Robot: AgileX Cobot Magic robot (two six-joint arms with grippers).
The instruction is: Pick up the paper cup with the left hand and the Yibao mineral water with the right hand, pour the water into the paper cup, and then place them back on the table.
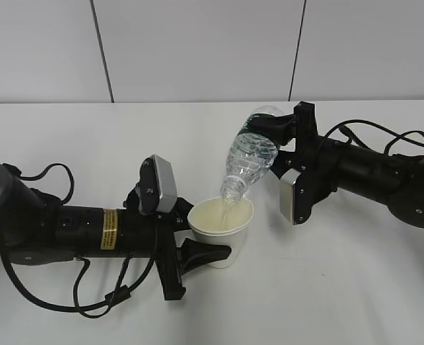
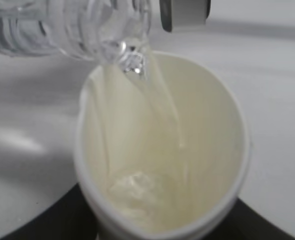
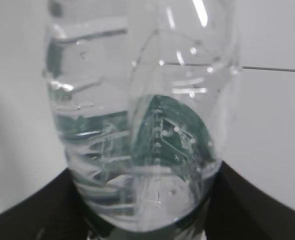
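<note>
Left hand (image 1: 197, 248), near left, jaws clamp the paper cup (image 1: 221, 224) above the table (image 1: 356, 287). Right hand (image 1: 284, 133), far right, jaws grip the tilted Yibao mineral water (image 1: 249, 162), neck over cup rim, water streaming in.

Left hand (image 1: 197, 248) low, jaws clamped; right hand (image 1: 275, 133) raised, tilted, gripping

We can read no text anywhere. We see a yellow sticker (image 1: 110, 228) on the left hand (image 1: 197, 251) carrying dark print too small to make out, and the dark green label (image 3: 175, 132) of the Yibao mineral water (image 1: 254, 159) shows only pale marks warped through the water and plastic, none legible.
</note>
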